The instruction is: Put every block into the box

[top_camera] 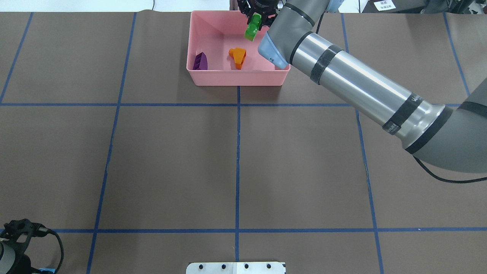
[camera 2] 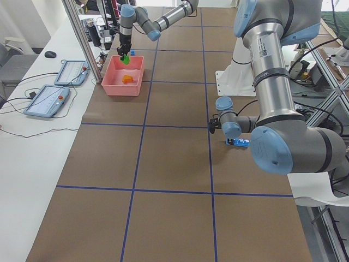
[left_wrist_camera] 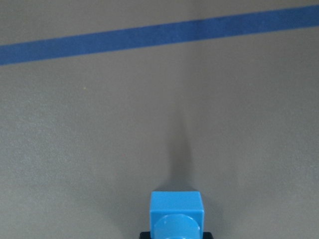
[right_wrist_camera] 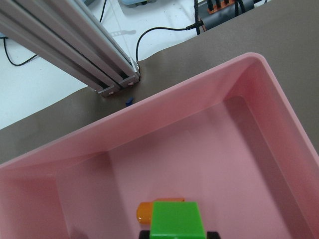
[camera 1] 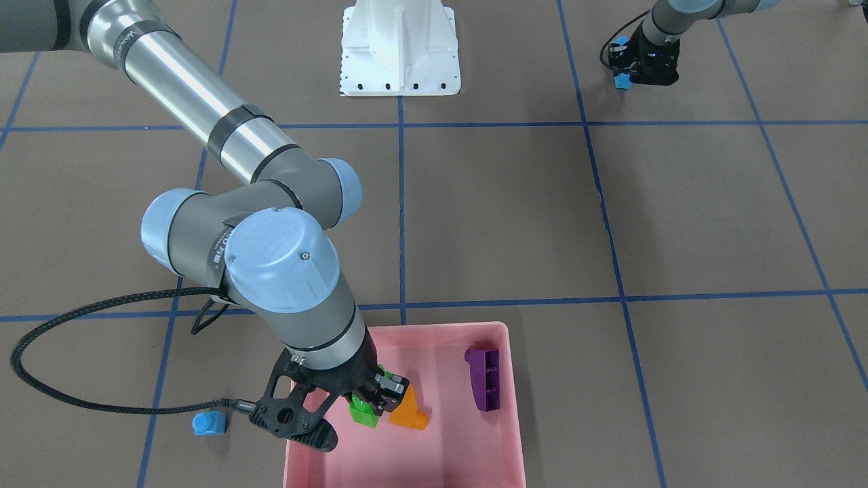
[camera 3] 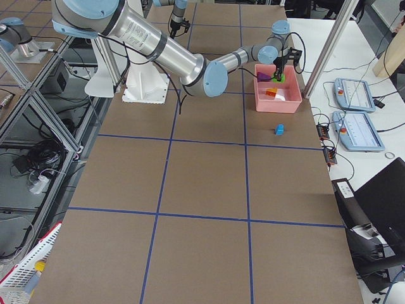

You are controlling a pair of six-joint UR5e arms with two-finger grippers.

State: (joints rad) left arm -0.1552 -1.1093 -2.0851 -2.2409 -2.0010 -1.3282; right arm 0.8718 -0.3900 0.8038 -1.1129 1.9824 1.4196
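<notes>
My right gripper (camera 1: 371,405) hangs over the pink box (camera 1: 441,329), letting go of a green block (camera 1: 364,412) that sits tilted above the box floor (top_camera: 252,29). An orange sloped block (camera 1: 409,412) lies right beside it in the box, and a purple sloped block (camera 1: 485,378) lies along the box's other side. A small light-blue block (camera 1: 209,423) sits on the table outside the box, near the right wrist. My left gripper (camera 1: 626,74) is far off by the robot base, low over the table and shut on a long light-blue block (left_wrist_camera: 177,214).
The white robot base (camera 1: 400,47) stands at the table's robot side. A black cable (camera 1: 68,400) loops in the air beside the right arm. An aluminium post (right_wrist_camera: 75,45) stands just beyond the box. Blue tape lines grid the brown surface.
</notes>
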